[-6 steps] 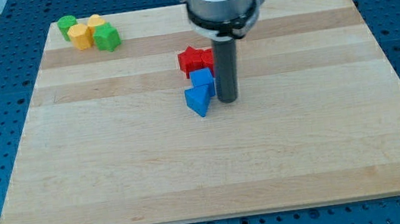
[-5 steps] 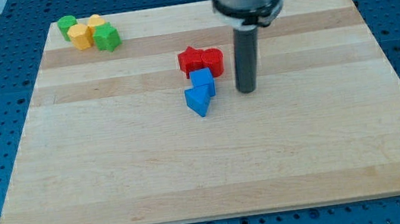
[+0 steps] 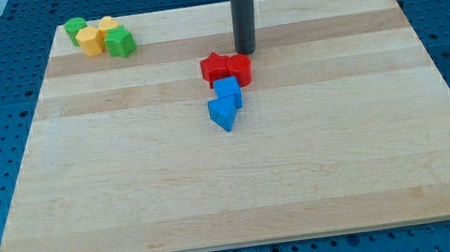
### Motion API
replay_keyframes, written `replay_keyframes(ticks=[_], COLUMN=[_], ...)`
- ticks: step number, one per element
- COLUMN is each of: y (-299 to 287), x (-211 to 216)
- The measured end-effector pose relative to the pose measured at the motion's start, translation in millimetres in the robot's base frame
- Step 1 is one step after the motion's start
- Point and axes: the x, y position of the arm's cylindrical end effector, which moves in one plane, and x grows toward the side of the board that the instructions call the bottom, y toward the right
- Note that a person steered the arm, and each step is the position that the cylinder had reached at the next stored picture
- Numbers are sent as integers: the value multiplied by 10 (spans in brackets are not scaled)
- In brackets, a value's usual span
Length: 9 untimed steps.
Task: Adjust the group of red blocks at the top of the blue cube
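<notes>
Our tip (image 3: 246, 51) has no claw to open or close and stands just beyond the right red block (image 3: 240, 69), which touches the red star (image 3: 215, 67), both sitting just beyond the blue cube (image 3: 227, 91) near the board's (image 3: 341, 163) middle.

My tip (image 3: 246, 51) just above the right-hand red block (image 3: 239, 68), red star-shaped block (image 3: 215, 67) touching beside it, blue cube (image 3: 227, 92) below them, blue triangular block (image 3: 222, 112) lower, wooden board (image 3: 366, 152)
</notes>
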Motion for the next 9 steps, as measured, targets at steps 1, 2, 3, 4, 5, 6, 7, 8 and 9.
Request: replay_keyframes(ticks=[1,2,3,4,5,6,7,8,9], y=[-105,-111,-111,-111,-114,-198,-514,-743,-743], x=[58,157,280,345,176,-54,-74,-36,-24])
